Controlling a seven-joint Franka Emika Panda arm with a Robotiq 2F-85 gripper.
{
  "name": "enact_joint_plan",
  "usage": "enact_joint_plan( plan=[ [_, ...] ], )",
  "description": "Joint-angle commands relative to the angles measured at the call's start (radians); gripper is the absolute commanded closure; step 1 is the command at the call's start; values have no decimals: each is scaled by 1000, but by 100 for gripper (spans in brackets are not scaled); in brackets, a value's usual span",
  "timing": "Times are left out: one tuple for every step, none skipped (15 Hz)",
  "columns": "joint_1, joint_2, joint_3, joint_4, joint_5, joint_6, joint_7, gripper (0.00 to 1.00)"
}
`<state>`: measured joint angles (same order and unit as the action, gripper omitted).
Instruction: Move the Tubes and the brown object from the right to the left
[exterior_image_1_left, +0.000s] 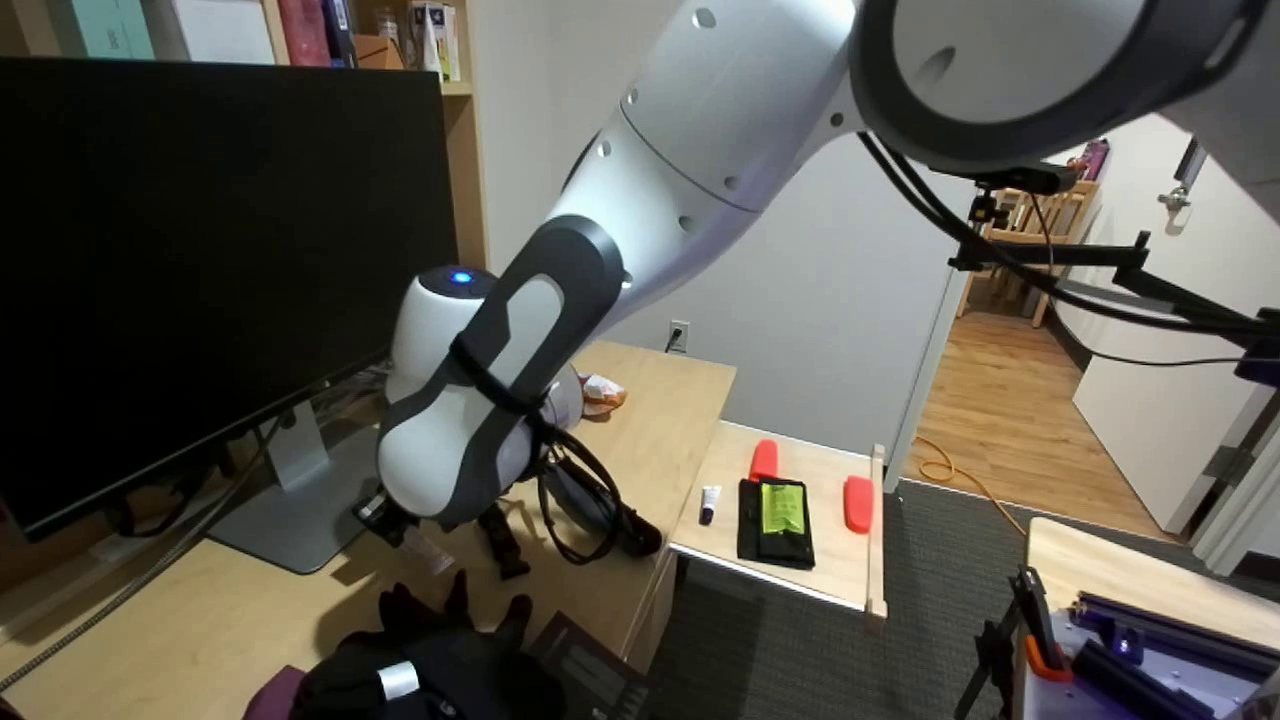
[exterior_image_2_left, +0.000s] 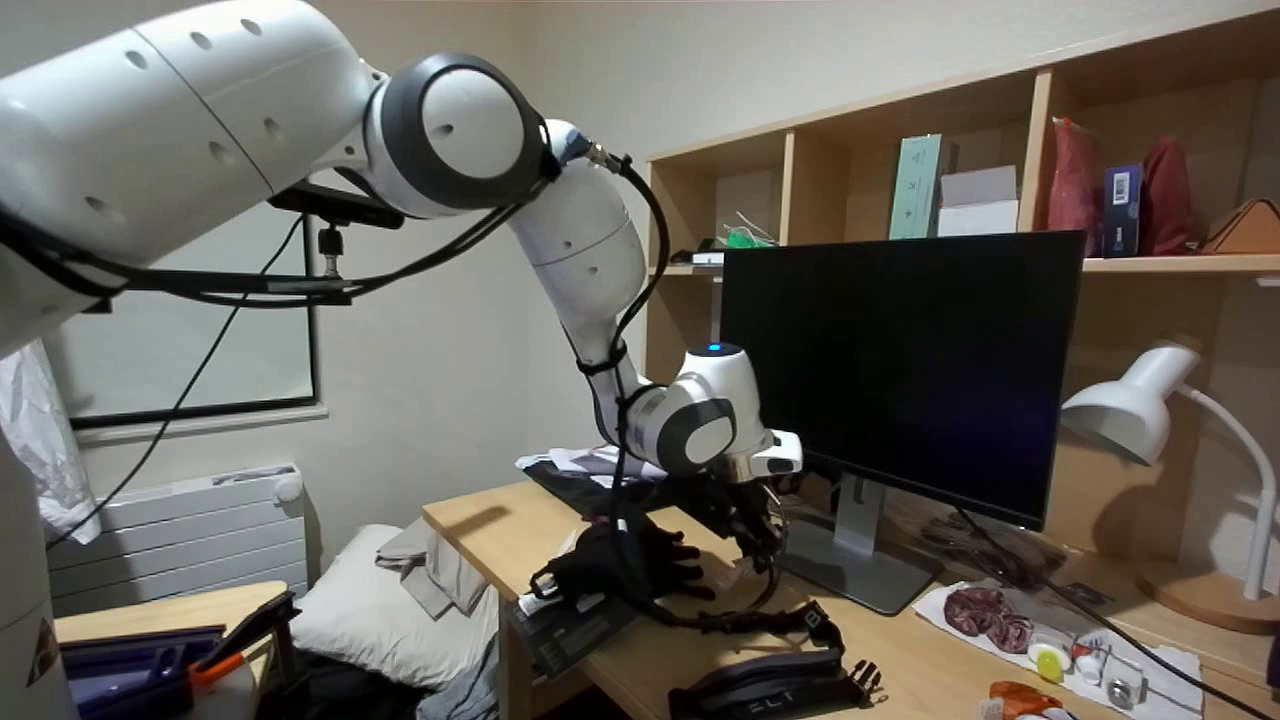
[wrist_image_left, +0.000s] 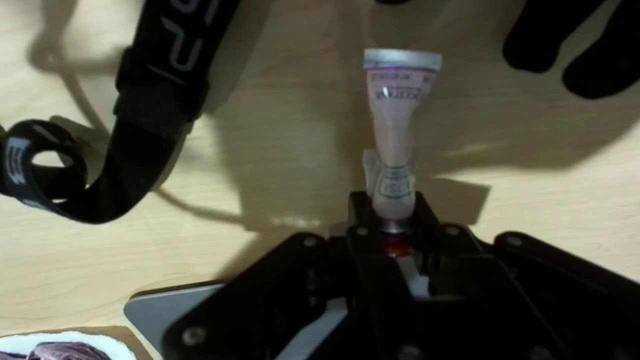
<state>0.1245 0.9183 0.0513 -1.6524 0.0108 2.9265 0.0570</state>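
Over the worktop (wrist_image_left: 75, 270), the tool (wrist_image_left: 392, 220) pinched the whitish tube (wrist_image_left: 395, 125) by its red end (itself partly hidden). In an exterior view, the tube (exterior_image_1_left: 427, 550) appeared only as a pale blur.

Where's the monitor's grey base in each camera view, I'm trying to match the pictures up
In an exterior view: the grey base, lower left, beneath the black monitor.
In an exterior view: the grey base, low, right of centre.
Wrist view: the grey base, bottom left, partly hidden by the pincer.
Shared landmark: the black glove; the wrist view shows only its fingers, top right.
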Motion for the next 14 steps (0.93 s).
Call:
enact_joint_plan(
  plan=[
    [-35, 49, 40, 49, -10, -12, -67, 89],
    [-41, 58, 48, 59, -9, -15, -76, 89],
    [-44, 65, 53, 64, -10, -15, -84, 89],
    [-45, 71, 55, 70, -10, -16, -89, 89],
    [-44, 76, 55, 77, -11, -14, -93, 89],
    [-46, 79, 55, 81, -10, -12, -95, 89],
    [-45, 81, 55, 86, -9, -11, -94, 89],
    [-37, 83, 45, 92, -4, 1, -78, 54],
    [-27, 84, 31, 99, -4, 3, -65, 53],
    [-26, 82, 30, 104, -2, 1, -61, 49],
    [-26, 79, 28, 106, 2, 3, -55, 42],
    [-29, 73, 28, 108, 3, 5, -55, 35],
    [-30, 68, 30, 111, 4, 6, -56, 29],
    [-31, 61, 32, 111, 5, 12, -56, 22]
  ],
)
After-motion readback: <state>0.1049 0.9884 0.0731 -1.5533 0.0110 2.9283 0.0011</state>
